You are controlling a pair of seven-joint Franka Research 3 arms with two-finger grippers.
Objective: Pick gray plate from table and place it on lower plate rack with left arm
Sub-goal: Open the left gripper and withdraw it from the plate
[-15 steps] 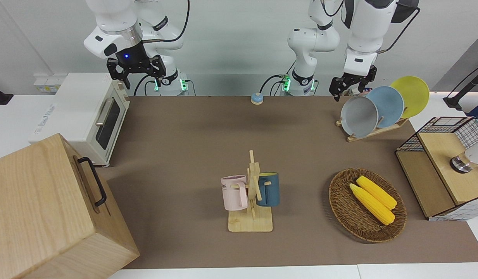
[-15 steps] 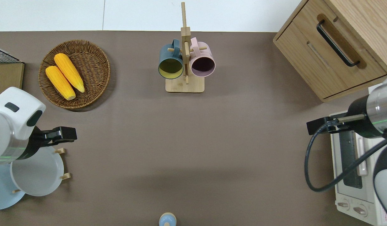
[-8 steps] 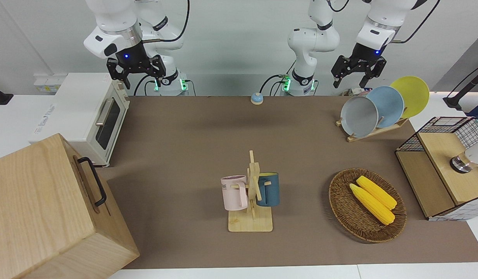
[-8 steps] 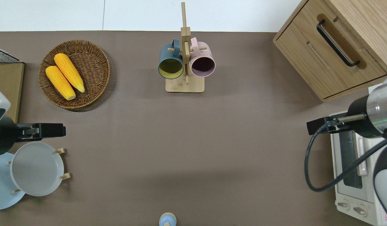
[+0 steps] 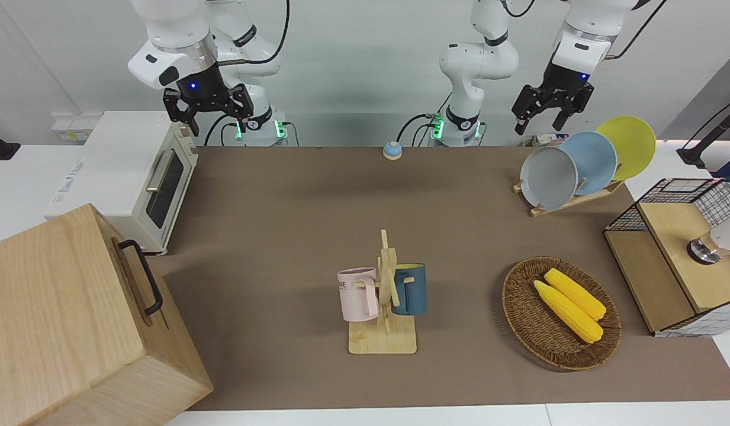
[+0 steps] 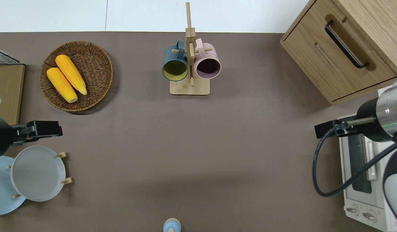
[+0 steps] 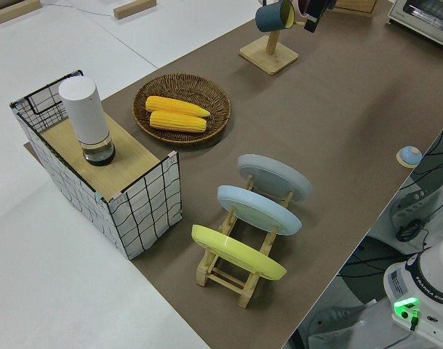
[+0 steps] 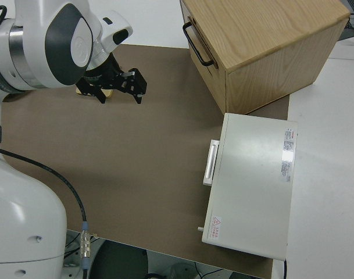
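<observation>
Brown table (image 5: 293, 201), white edges. Left gripper (image 5: 550, 115) risen off rack since a second ago, now up over mat just beside gray plate (image 5: 548, 177), jaws spread wide, empty. Gray plate unmoved: tilted in lower plate rack (image 5: 569, 203) end slot farthest from robots, light blue plate (image 5: 592, 160) and yellow plate (image 5: 631, 145) in slots nearer robots. Right arm parked, right gripper (image 5: 208, 112) jaws open, empty. Around: wire crate (image 5: 675, 254), corn basket (image 5: 560, 313), mug stand (image 5: 383, 307).

Lab: bench-mounted robot arms (image 5: 477, 65)
</observation>
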